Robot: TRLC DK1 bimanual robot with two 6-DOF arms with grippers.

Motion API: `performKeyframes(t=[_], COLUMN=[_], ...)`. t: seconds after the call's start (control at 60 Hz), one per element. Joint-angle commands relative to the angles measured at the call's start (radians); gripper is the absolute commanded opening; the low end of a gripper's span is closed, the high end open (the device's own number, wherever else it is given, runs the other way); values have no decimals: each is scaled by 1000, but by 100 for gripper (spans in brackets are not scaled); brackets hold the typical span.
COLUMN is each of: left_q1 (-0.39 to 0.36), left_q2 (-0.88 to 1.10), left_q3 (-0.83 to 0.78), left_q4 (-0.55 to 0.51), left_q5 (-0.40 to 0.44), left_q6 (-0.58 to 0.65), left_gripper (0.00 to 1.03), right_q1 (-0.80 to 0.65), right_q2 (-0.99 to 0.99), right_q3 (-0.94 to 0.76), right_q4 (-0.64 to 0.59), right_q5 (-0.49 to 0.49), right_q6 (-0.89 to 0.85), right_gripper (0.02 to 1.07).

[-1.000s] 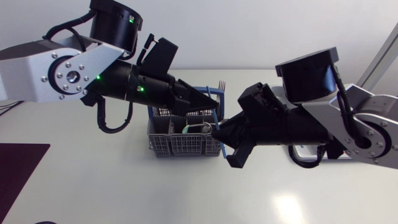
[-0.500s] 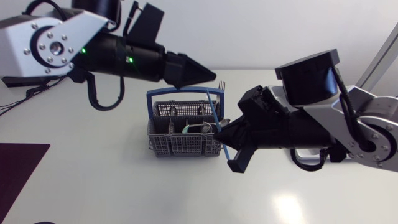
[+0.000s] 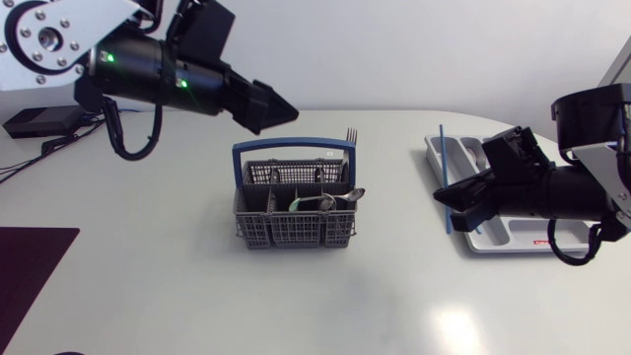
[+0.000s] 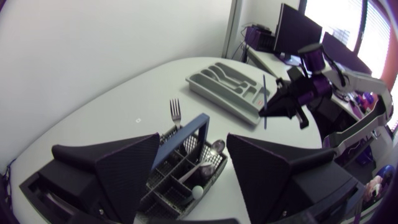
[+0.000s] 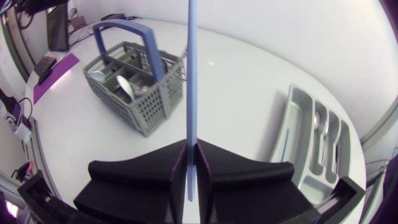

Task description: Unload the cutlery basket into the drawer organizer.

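The grey cutlery basket (image 3: 293, 215) with a blue handle stands mid-table, holding a fork (image 3: 350, 135) and spoons (image 3: 341, 200). My left gripper (image 3: 276, 106) hangs open above and left of it; in the left wrist view the basket (image 4: 180, 180) lies below the spread left gripper (image 4: 193, 138). My right gripper (image 3: 450, 201) is shut on a thin blue stick (image 3: 445, 168), held upright over the near-left edge of the grey drawer organizer (image 3: 493, 240). The right wrist view shows the stick (image 5: 191, 81) clamped in the right gripper (image 5: 191, 146), with another blue stick (image 5: 285, 146) lying in the organizer (image 5: 295, 99).
A dark mat (image 3: 30, 266) lies at the table's front left corner. A spoon (image 5: 317, 124) rests in one organizer compartment. Open tabletop separates the basket and the organizer.
My right arm took the blue stick over from my left gripper and carried it right to the organizer. My left arm drew back up and to the left, and its gripper opened.
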Motion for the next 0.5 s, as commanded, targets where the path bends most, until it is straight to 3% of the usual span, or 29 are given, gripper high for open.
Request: performKeyframes(t=[0.0, 0.267, 0.483], left_q1=[-46, -178, -245], left_q2=[-25, 5, 48], left_q3=[-59, -140, -146], left_q4=[-25, -47, -65], left_q5=[-59, -335, -461], left_q6=[77, 148, 149], left_gripper=[77, 74, 74], right_q1=[-93, -274, -288], right_q2=[91, 386, 562], right_q3=[30, 187, 279], right_q4=[-2, 44, 88], right_q5=[-12, 2, 67], right_q6=[-47, -32, 16], right_gripper=[8, 8, 8])
